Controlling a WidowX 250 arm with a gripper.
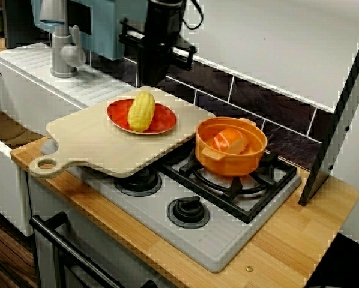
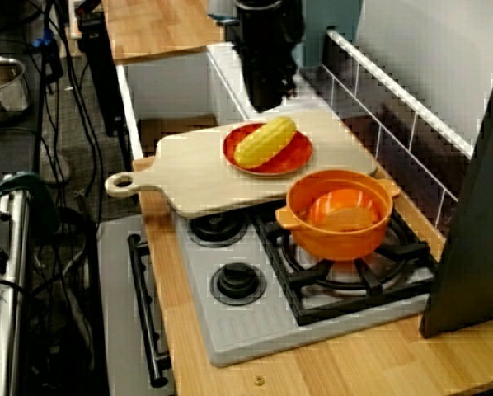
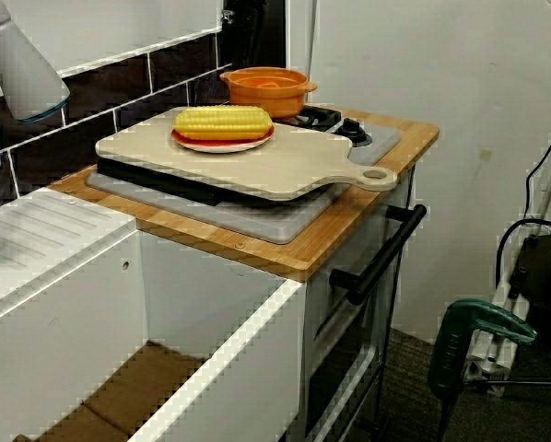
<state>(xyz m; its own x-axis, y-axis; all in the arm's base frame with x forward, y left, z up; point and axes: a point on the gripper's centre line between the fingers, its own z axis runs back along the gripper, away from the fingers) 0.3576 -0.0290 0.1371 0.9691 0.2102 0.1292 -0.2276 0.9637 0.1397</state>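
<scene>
**A:** What sits in what?

**B:** In the view across the stove, a red plate (image 1: pixel 165 122) holds one ear of corn (image 1: pixel 141 110), lying on its side just above the middle of the frame. To the right of it, an orange pot (image 1: pixel 230 161) stands on the far burner of the grey stove (image 1: pixel 227 240). Inside the pot lies an orange and white piece (image 1: pixel 229 141), and I cannot tell what it is.

**A:** And the hand?

**B:** The black hand (image 1: pixel 150 77) hangs at the upper middle, just behind the plate, touching nothing that I can see. Its lower end is dark against dark tiles, but the fingers are together.

**A:** What carries the plate?

**B:** A pale wooden board (image 1: pixel 89 147) laid over the left part of the stove, with its holed handle pointing to the lower left. The stove is set into a wooden tabletop (image 1: pixel 305 234).

**A:** And the room?

**B:** There is a white sink (image 1: pixel 29 102) with a grey tap (image 1: pixel 62 54) at the upper left. Dark wall tiles (image 1: pixel 257 99) run behind, and a black oven handle (image 1: pixel 59 243) shows at the bottom.
</scene>
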